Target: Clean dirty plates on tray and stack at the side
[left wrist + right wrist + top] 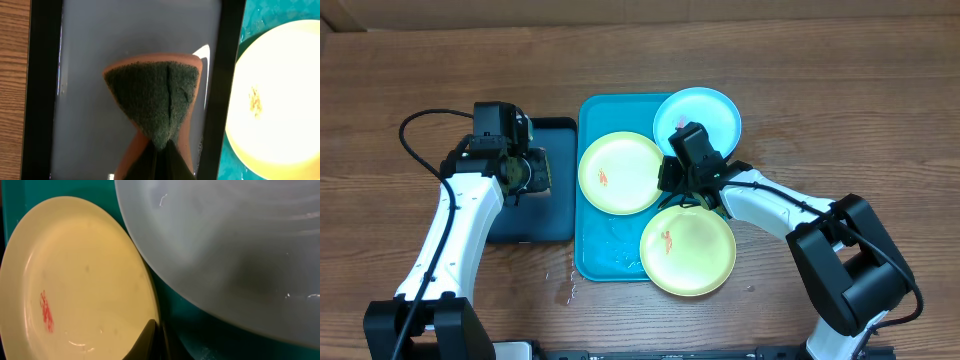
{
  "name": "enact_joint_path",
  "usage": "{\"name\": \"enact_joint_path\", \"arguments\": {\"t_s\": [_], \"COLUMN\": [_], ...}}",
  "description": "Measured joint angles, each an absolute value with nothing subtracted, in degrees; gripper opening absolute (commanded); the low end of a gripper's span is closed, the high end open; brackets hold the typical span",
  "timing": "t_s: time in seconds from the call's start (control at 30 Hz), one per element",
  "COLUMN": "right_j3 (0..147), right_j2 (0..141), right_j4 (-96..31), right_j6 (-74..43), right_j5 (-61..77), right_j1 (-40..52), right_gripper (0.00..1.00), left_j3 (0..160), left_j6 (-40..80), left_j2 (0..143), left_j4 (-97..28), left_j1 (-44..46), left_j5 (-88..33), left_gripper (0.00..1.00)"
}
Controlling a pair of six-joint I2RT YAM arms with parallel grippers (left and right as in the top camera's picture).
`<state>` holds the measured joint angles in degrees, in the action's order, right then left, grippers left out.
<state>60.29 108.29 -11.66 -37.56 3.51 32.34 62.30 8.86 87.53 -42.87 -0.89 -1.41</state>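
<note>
The plate (85,270) is pinched by right fingers (145,341); the sponge (150,95), clamped in left fingers (165,166), should be rubbed firmly over the smear (46,311).

White-shelled left arm (460,230) and right arm (760,205): rounded white links, black joint housings, blocky black bases. One thin black cable (404,135) loops off left wrist block. Dark tapered fingers (175,167).

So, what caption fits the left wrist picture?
Left gripper pinches a green-faced sponge over the dark tray, beside a smeared yellow plate.
</note>
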Motion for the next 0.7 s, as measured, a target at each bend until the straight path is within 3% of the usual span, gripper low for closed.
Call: {"name": "enact_joint_path", "arguments": {"t_s": [0.2,0.33,0.43,0.63,0.7], "right_j3": [60.3,60.3,60.3,60.3,60.3], "right_j2": [108.3,108.3,108.3,108.3,108.3], "right_j4": [-13.0,-13.6,-14.0,-13.7,-13.5], "right_j6": [-37.5,-37.1,-36.1,-34.5,-34.4], "right_j5": [2.6,1.7,1.0,0.6,0.6], "right_j1": [32.4,32.4,32.4,32.4,32.4], "right_gripper": [0.04,0.21,0.24,0.09,0.09], "left_j3": [62.3,62.3,62.3,62.3,62.3], "left_j6": [8.9,8.9,8.9,8.9,8.9], "left_j2": [87.5,87.5,87.5,87.5,87.5], "left_j4": [-42.9,-42.9,-42.8,-42.8,-42.8], "left_j1": [-0.9,-0.9,-0.9,-0.9,-0.9], "left_j5": [-1.4,-1.4,-1.4,-1.4,-1.4], "left_gripper": [0.04,0.04,0.04,0.04,0.04]}}
